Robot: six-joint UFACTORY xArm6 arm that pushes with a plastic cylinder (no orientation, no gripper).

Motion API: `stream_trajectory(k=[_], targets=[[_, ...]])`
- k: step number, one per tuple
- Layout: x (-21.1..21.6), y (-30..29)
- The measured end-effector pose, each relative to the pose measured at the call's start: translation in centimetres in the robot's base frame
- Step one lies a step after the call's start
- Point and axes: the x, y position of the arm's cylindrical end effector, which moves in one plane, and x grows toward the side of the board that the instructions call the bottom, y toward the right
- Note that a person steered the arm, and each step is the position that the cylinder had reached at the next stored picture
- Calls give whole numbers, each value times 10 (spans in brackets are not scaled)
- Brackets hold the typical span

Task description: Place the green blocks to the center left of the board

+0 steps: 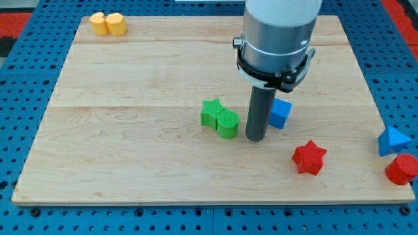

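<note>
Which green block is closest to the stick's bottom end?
The green cylinder. It sits just to the view's left of my tip, while the green star is behind it, farther to the view's left.

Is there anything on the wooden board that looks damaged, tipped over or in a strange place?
Nothing stands out. The green star block and green cylinder block sit upright, touching, near the board's middle. My tip stands just to their right in the view. No block looks damaged.

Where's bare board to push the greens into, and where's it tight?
Free: the view's left half, from the yellow blocks down, left of the green star and green cylinder. Crowded: my tip beside the blue cube, red star, right-edge blue block and red block.
</note>
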Motion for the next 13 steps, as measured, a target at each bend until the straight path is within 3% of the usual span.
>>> stream_trajectory(k=[3,8,10,13], targets=[[-1,-30],[-88,-49],[-94,-21],[-117,-52]])
